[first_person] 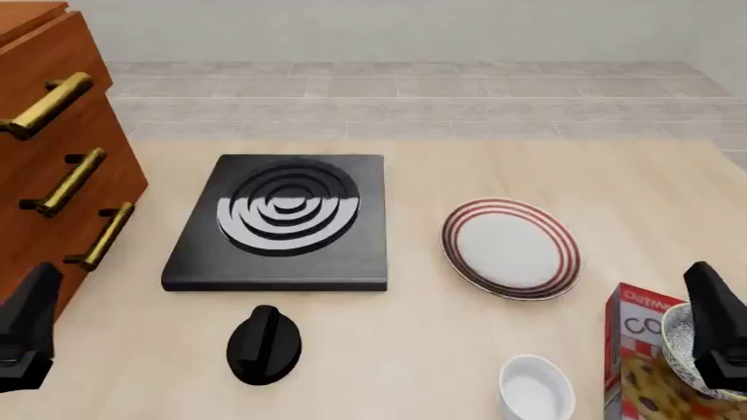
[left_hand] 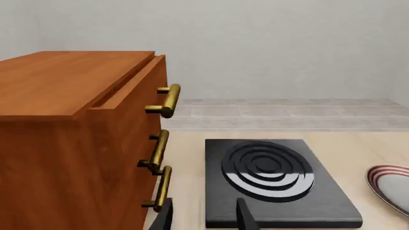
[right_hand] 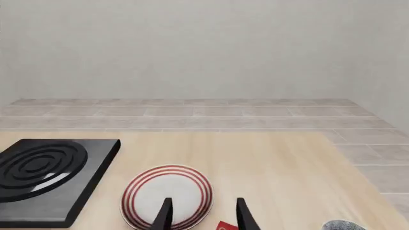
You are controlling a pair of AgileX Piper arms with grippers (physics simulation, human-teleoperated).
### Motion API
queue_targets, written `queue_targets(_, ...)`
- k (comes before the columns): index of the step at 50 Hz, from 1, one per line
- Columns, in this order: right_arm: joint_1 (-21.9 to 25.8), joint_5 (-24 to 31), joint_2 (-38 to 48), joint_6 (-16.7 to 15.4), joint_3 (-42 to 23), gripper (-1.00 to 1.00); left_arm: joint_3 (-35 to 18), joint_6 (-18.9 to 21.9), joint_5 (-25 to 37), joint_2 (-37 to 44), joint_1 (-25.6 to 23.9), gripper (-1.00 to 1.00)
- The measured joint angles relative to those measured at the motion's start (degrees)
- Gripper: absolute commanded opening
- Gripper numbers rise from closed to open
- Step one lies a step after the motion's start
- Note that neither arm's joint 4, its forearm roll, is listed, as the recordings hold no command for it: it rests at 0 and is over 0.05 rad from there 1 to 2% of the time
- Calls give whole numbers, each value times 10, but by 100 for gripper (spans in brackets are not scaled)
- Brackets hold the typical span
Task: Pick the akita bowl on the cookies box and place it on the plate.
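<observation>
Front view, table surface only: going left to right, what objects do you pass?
Wooden drawer cabinet → black stove → plate → cookies box with the akita bowl on it.

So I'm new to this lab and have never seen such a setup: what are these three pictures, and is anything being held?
These are simulator renders of two robot arms at a table. The front view looks down over the table from the arms' side. The left gripper and right gripper show as dark shapes at its lower corners. The other two pictures come from cameras just behind each gripper.

On the table lie a black stove, a black knob, the red-ringed plate, a plain white bowl, and the cookies box with the speckled akita bowl on it. A wooden drawer cabinet stands at the left.

Both grippers are open and hold nothing.
</observation>
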Motion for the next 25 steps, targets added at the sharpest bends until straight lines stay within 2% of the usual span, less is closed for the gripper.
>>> queue_targets(25, 5, 0, 2, -1, -3, 100, 0, 0, 0, 0, 0, 100)
